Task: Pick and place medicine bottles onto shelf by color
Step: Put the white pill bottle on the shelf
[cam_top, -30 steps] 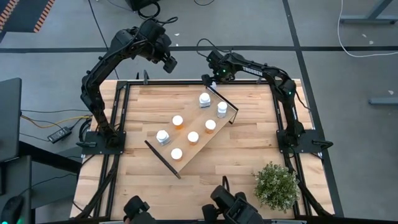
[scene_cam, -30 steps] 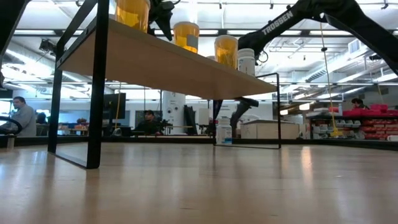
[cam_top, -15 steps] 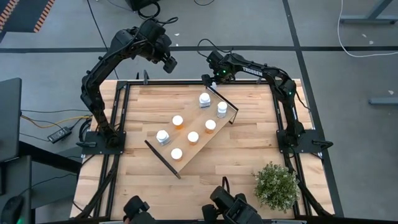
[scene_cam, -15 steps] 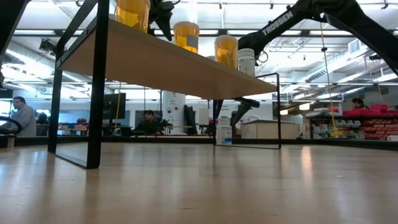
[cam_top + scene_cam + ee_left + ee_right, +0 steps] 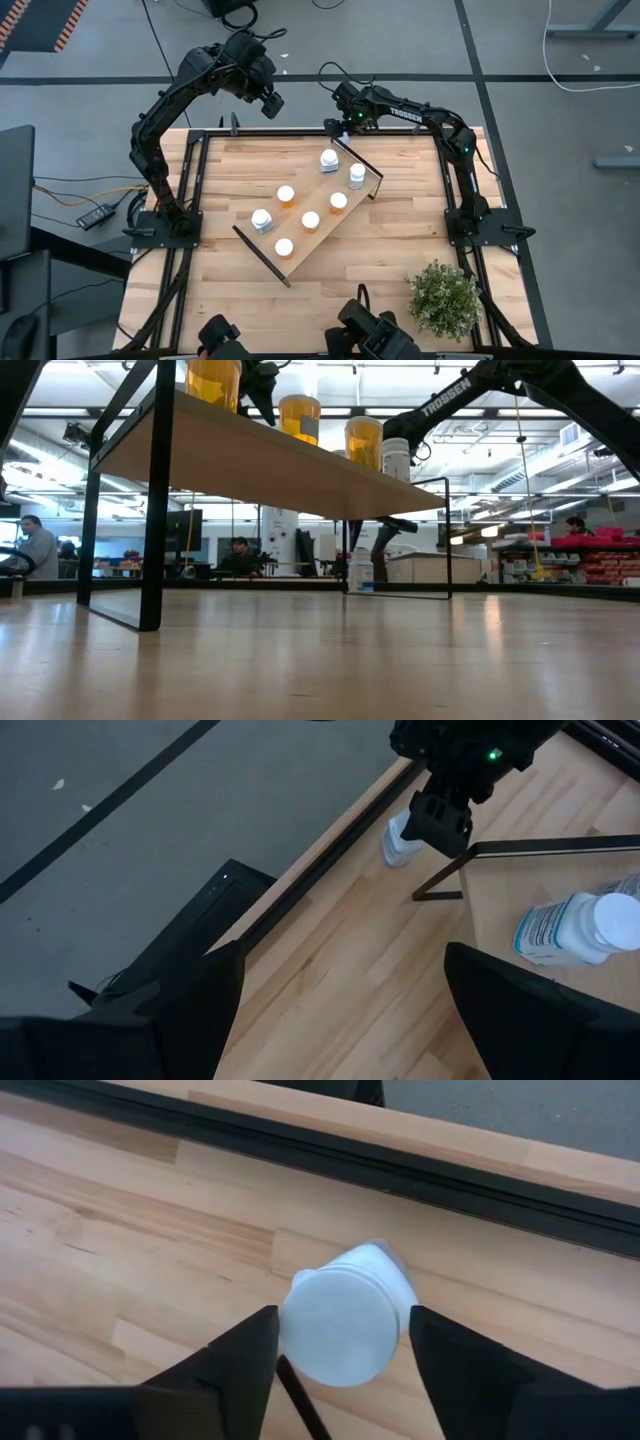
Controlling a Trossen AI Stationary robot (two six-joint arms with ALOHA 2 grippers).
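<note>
The light-wood shelf (image 5: 310, 208) lies slantwise on the table, with several white-capped bottles standing on it, some white-bodied (image 5: 329, 160), some orange-bodied (image 5: 286, 194). One more white bottle (image 5: 345, 1320) stands on the table by its far edge, just beyond the shelf's dark end panel (image 5: 520, 845); it also shows in the low view (image 5: 360, 572). My right gripper (image 5: 336, 126) hovers over this bottle, open, with a finger on either side of its cap (image 5: 340, 1330), above it in the low view (image 5: 395, 525). My left gripper (image 5: 272, 103) is open and empty beyond the table's far edge.
A potted plant (image 5: 444, 298) stands at the table's near right corner. Dark frame rails (image 5: 200, 190) run along the table's edges. Bare tabletop lies left of the shelf and near the front. People sit in the room behind (image 5: 238, 555).
</note>
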